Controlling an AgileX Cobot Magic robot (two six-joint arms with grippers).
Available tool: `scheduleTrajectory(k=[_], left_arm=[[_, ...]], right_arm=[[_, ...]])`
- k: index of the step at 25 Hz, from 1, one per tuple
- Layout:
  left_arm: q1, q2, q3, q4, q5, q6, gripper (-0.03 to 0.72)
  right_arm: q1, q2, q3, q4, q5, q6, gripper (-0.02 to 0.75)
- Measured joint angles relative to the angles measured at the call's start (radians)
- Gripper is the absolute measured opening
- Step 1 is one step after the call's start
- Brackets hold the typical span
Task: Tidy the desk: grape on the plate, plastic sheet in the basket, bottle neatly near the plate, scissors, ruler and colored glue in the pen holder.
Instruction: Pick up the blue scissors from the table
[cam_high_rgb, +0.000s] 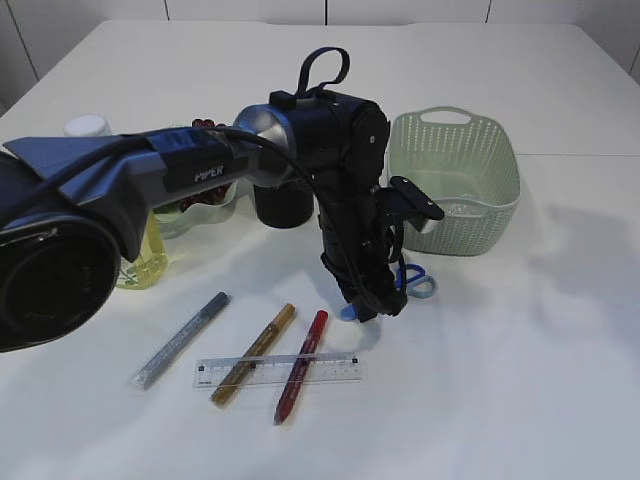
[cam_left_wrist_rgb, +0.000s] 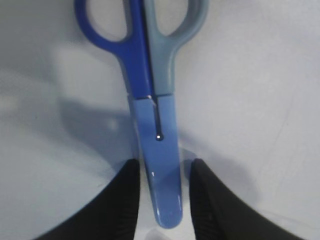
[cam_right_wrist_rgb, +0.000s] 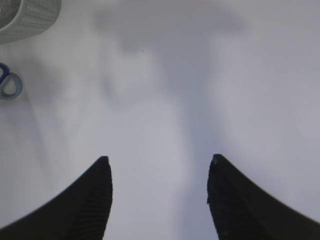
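The left gripper (cam_left_wrist_rgb: 161, 200), jaws parted astride the sheathed blade of the scissors (cam_left_wrist_rgb: 150, 100) lying just near of the basket (cam_high_rgb: 470, 180), not yet clamped, should close squarely on the sheath before lifting.

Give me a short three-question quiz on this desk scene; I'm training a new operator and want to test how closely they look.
1. True or false: the left gripper has its fingers on either side of the sheathed blade end of the scissors.
2. Which thing lies across the gold glue pen and the red glue pen? A) the ruler B) the silver glue pen C) the basket
3. Fill in: the right gripper is ____ above bare table.

Key: 1 true; 2 A; 3 open, holding nothing.
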Motion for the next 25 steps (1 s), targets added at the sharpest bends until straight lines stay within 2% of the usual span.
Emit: scheduleTrajectory(k=[13,18,25], left_arm=[[0.002,0.007,-0.009,-0.004,0.008,0.000,0.221],[0.002,0.007,-0.009,-0.004,0.010,0.000,0.127],[0.002,0.007,-0.009,-0.017,0.010,0.000,0.111]], right_arm=[[0.000,0.000,0.000,0.000,0.000,0.000,0.476],[0.000,0.000,0.000,0.000,0.000,0.000,0.476],[0.000,0.000,0.000,0.000,0.000,0.000,0.475]])
